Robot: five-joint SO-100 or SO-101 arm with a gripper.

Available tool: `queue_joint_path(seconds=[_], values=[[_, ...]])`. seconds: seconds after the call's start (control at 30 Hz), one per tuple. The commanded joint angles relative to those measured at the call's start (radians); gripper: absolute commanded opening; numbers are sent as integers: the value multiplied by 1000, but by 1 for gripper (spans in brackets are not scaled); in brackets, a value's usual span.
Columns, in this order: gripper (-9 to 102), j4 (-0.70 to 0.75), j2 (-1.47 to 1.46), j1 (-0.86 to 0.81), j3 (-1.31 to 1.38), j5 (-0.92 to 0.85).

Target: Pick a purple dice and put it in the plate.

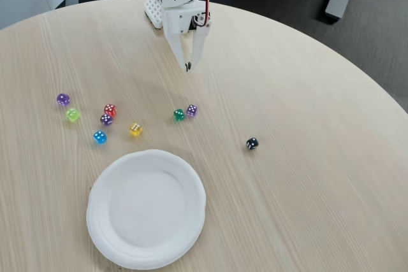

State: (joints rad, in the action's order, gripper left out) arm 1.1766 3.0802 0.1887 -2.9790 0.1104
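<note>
We saw the gripper (187, 66), fingers pressed together and empty, poised directly beyond the nearest purple dice (192, 110).

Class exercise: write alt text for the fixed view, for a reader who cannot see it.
A white robot gripper hangs shut above a round pale wooden table, with nine small coloured dice scattered below it, three of them purple. A large empty white disposable plate sits nearest the camera.

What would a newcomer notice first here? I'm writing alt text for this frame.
The large white plate sits empty near the front of the pale wooden table. Behind it lies a loose scatter of small coloured dice, with a black dice apart to the right. The white gripper hangs at the far edge, jaws together.
</note>
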Motion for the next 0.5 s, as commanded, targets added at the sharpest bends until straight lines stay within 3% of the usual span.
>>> queue_joint_path(seconds=[0.0,0.23,0.47], values=[[0,-8,-8,3,6,-5],[0,-11,-75,0,54,-25],[2,-11,-311,6,267,144]])
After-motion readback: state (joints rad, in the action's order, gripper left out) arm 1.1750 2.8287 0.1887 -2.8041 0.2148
